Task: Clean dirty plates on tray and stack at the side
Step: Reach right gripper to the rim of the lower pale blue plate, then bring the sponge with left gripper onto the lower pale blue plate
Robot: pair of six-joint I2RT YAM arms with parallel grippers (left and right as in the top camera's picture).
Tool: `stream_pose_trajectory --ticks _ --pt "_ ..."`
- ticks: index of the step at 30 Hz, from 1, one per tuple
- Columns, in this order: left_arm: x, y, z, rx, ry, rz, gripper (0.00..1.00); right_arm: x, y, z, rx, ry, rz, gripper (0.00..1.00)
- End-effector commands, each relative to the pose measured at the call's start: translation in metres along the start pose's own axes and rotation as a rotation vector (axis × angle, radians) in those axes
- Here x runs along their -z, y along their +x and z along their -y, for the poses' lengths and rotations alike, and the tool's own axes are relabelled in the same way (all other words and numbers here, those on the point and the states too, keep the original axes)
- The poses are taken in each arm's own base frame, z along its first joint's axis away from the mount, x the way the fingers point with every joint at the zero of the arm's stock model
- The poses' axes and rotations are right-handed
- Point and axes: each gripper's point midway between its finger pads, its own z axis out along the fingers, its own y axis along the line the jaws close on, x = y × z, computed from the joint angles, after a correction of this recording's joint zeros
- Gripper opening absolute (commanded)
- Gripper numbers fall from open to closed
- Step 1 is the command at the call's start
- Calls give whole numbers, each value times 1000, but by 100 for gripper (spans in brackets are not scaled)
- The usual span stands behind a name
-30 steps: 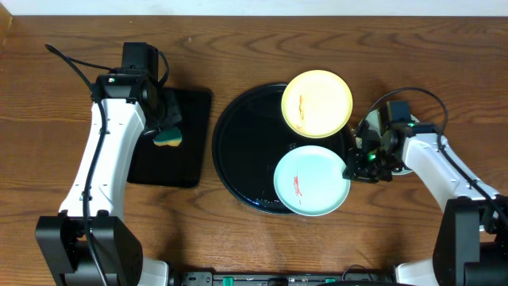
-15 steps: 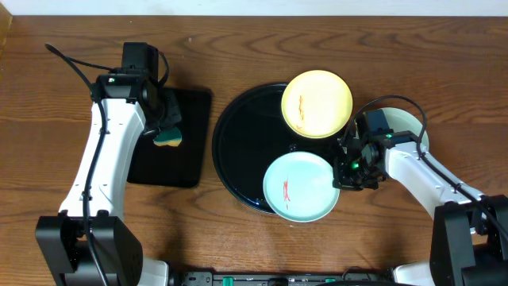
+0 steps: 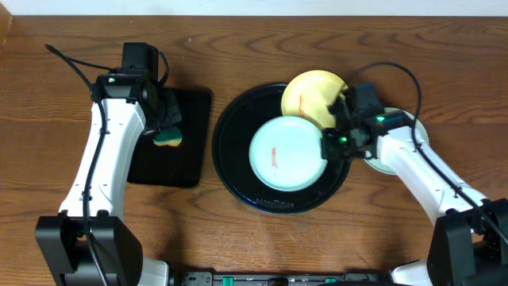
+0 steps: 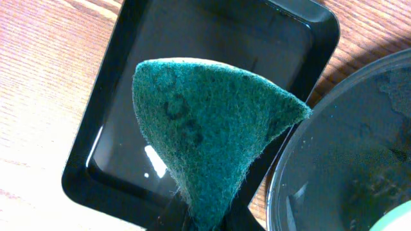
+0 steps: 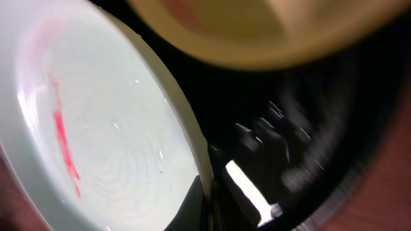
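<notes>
right gripper (image 3: 330,148) clamped on smeared mint plate (image 3: 284,152) rim; plate left of it, over tray (image 3: 228,171) centre, likely presented for wiping. left gripper (image 3: 164,129) pinched on sponge (image 4: 212,128), poised well left of plate.

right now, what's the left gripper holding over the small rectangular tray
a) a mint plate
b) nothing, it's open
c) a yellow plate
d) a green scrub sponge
D: the left wrist view shows the green sponge pinched at its lower edge by the left gripper, with the rectangular tray beneath it.
</notes>
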Motion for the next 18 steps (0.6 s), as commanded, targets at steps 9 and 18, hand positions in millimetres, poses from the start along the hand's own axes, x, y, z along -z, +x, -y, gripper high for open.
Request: stream_pose_trajectory --ticks 9,18 --pt "-3 8 15 -61 89 -45 7 -43 27 -27 -79 77 -101 1" --pt "-2 16 34 -113 123 -57 8 -80 45 -10 -171 138 -204 1"
